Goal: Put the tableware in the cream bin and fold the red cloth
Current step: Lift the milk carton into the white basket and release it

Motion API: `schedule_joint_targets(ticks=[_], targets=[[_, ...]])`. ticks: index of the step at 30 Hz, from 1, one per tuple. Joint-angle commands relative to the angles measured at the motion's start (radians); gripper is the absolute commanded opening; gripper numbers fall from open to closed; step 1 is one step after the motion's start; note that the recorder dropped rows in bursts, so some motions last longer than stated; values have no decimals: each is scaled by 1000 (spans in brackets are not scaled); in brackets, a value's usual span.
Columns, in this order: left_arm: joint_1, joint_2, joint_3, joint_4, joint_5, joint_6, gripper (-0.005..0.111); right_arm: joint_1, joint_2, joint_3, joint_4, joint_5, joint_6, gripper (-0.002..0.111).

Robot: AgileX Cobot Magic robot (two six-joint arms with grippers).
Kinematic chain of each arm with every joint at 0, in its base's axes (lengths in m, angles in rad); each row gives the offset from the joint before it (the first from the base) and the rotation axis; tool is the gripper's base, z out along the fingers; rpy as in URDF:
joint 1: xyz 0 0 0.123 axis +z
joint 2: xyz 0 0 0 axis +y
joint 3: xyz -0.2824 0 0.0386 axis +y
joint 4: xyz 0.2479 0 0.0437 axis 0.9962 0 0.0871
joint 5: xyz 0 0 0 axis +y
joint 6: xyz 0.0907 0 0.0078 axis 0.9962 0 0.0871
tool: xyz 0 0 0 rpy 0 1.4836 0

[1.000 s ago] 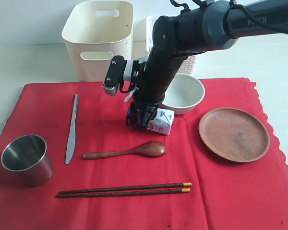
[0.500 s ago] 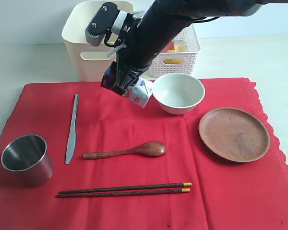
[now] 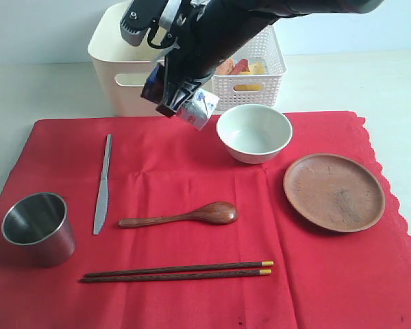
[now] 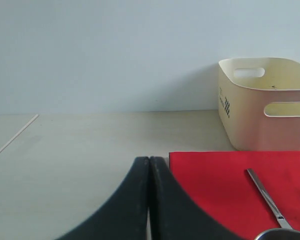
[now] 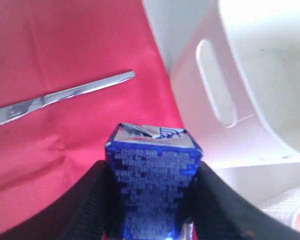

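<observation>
Over the red cloth (image 3: 329, 288), the right gripper (image 3: 171, 103) is pinching a tilted milk carton (image 3: 202, 107), which could be slipping from its part-closed jaws.

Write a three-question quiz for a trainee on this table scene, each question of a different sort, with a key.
1. True or false: the right gripper holds the small blue-and-white milk carton in the air.
2. Which item lies closest to the round steel cup? A. the silver table knife B. the round brown plate C. the pale green bowl
3. Fill in: the jaws of the left gripper are ___.
Key: 1 true; 2 A; 3 shut.
</observation>
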Motion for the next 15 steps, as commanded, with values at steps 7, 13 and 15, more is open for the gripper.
schedule_joint_targets(ticks=[7, 13, 15], targets=[[2, -6, 1, 2, -3, 0, 0, -69, -17, -11, -450, -223, 544, 0], [2, -6, 1, 2, -3, 0, 0, -181, -17, -11, -471, -349, 701, 0], [2, -6, 1, 2, -3, 0, 0, -213, -17, -11, -471, -395, 743, 0]])
